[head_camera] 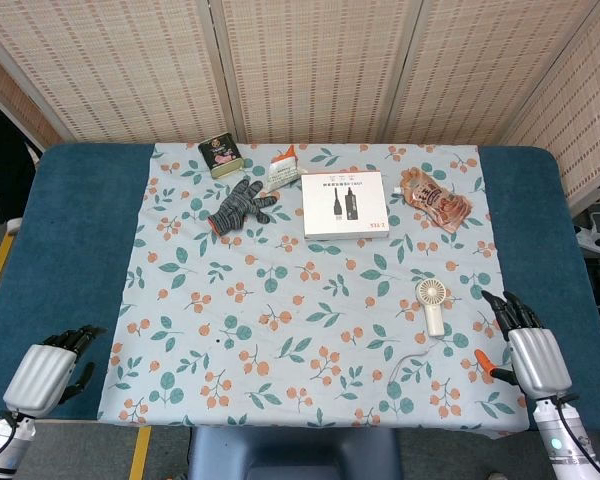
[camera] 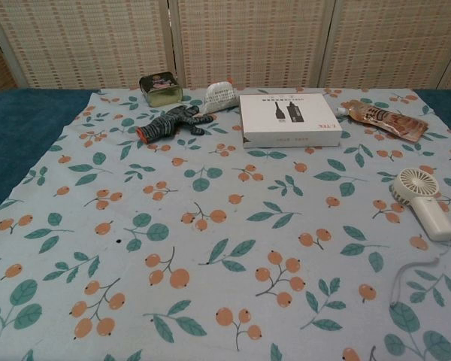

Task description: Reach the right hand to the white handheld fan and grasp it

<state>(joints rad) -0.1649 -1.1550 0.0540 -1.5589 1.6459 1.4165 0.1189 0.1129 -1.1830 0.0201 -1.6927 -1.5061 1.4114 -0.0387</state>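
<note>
The white handheld fan (head_camera: 433, 303) lies flat on the floral cloth, round head away from me and handle toward me; the chest view shows the white handheld fan (camera: 424, 199) at the right. A thin white cord (head_camera: 412, 356) curls from it toward the front. My right hand (head_camera: 530, 348) rests near the cloth's front right corner, to the right of the fan and nearer me, fingers apart, holding nothing. My left hand (head_camera: 50, 372) lies on the blue table at the front left, fingers loosely curled, with nothing in it. Neither hand shows in the chest view.
At the back of the floral cloth (head_camera: 280, 330) lie a white box (head_camera: 345, 204), a striped glove (head_camera: 240, 206), a small tin (head_camera: 220, 157), a white packet (head_camera: 283, 168) and a brown pouch (head_camera: 436, 198). Woven screens stand behind the blue table (head_camera: 70, 230).
</note>
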